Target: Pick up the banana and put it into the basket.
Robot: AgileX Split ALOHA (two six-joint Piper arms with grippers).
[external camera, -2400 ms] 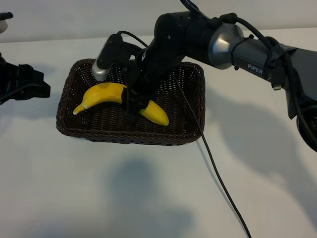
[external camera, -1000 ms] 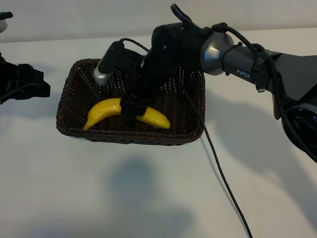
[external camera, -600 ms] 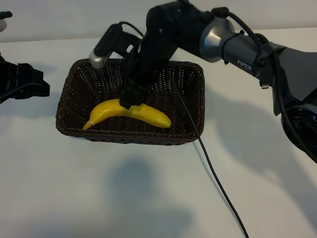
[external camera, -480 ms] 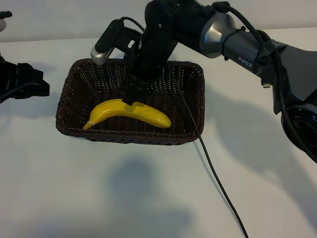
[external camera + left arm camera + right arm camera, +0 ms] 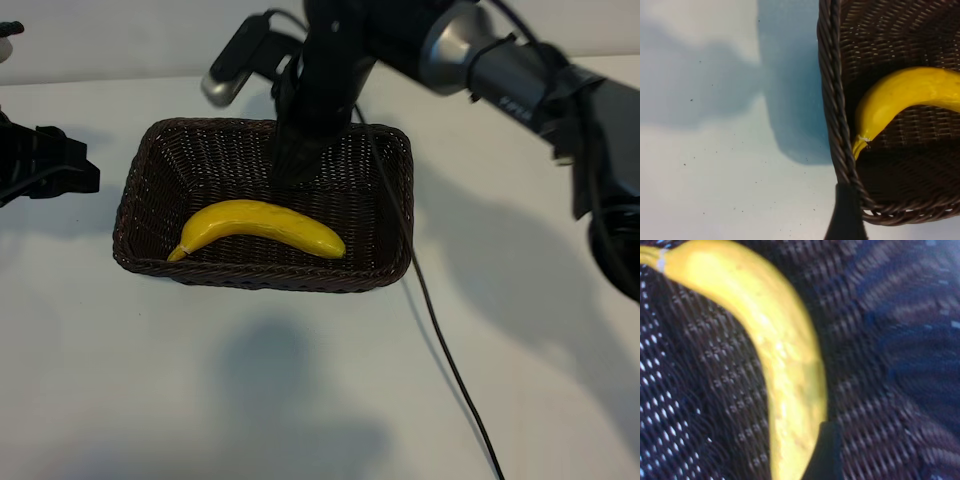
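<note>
The yellow banana (image 5: pixel 262 226) lies flat on the floor of the dark-brown wicker basket (image 5: pixel 135 200), stem towards the left end. My right gripper (image 5: pixel 288 170) hangs open above the basket's back half, clear of the banana, with nothing between its fingers. In the right wrist view the banana (image 5: pixel 780 365) runs across the weave (image 5: pixel 890 340) below, and one dark fingertip (image 5: pixel 826 452) shows beside it. My left gripper (image 5: pixel 60 170) stays parked at the far left of the table, open and holding nothing. Its wrist view shows the basket rim (image 5: pixel 832 100) and the banana's stem end (image 5: pixel 900 97).
A black cable (image 5: pixel 450 370) trails from the right arm down across the white table to the front edge, right of the basket. The right arm (image 5: pixel 520 80) reaches in from the right over the basket's back corner.
The right gripper has let go of the banana and risen up and back out of the basket. The banana now lies still on the basket floor. The left arm has not moved.
</note>
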